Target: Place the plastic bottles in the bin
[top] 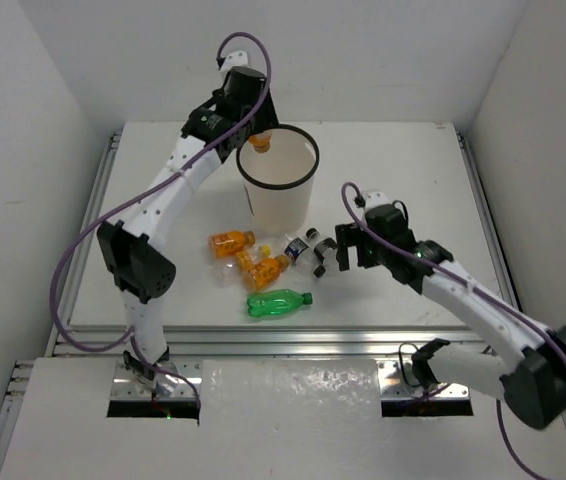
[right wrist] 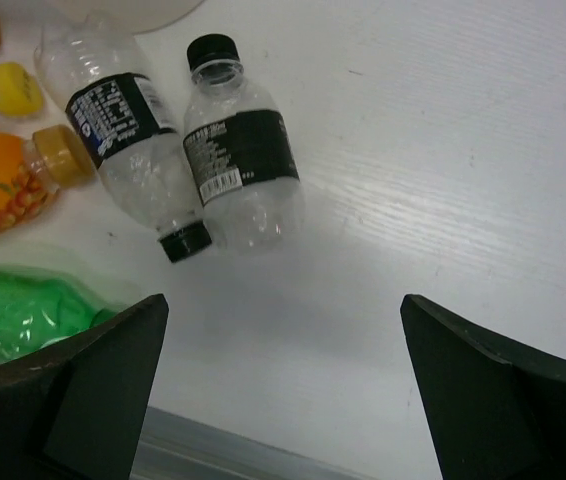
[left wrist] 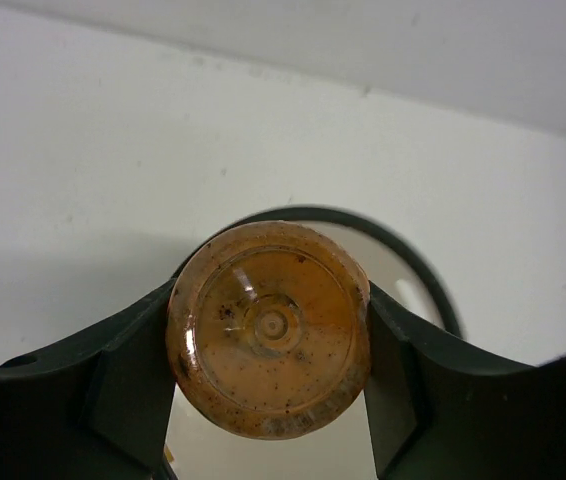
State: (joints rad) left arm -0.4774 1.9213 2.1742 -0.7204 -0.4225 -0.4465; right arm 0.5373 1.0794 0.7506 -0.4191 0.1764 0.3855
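My left gripper (top: pixel 256 135) is opening around an orange bottle (top: pixel 261 143) over the black rim of the white bin (top: pixel 308 178). In the left wrist view the bottle's round bottom (left wrist: pixel 268 328) sits between my fingers (left wrist: pixel 123 395), with the bin's rim (left wrist: pixel 418 265) behind. On the table lie two orange bottles (top: pixel 232 242) (top: pixel 265 270), a green bottle (top: pixel 277 302) and two clear bottles (top: pixel 300 247). My right gripper (top: pixel 330 254) is open and empty just right of the clear bottles (right wrist: pixel 238 160) (right wrist: pixel 128 140). The green bottle (right wrist: pixel 23 315) and an orange one (right wrist: pixel 8 180) lie at its left.
A crumpled clear piece (top: pixel 225 275) lies left of the orange bottles. A yellow cap (right wrist: pixel 11 88) lies among the bottles. The table's metal front edge (top: pixel 293 335) runs just below the green bottle. White walls enclose the table on three sides.
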